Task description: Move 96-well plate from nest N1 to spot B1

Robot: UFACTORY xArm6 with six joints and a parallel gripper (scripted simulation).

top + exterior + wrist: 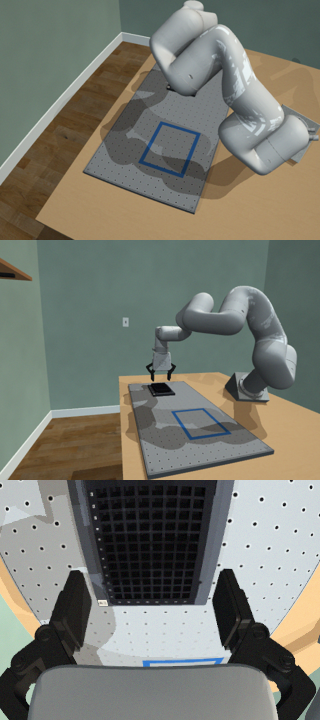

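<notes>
Spread wide and empty, the gripper (160, 376) hangs above the 96-well plate (160, 388) in its nest (154, 393) near the desk's far-left corner; off-centre descent could strike its rim.

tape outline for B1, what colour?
Blue. The taped outline shows best in the top view, on the grey perforated deck.

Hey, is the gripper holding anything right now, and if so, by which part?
Nothing is held. The gripper is open, its fingers spread above the 96-well plate, which sits in its nest.
</notes>
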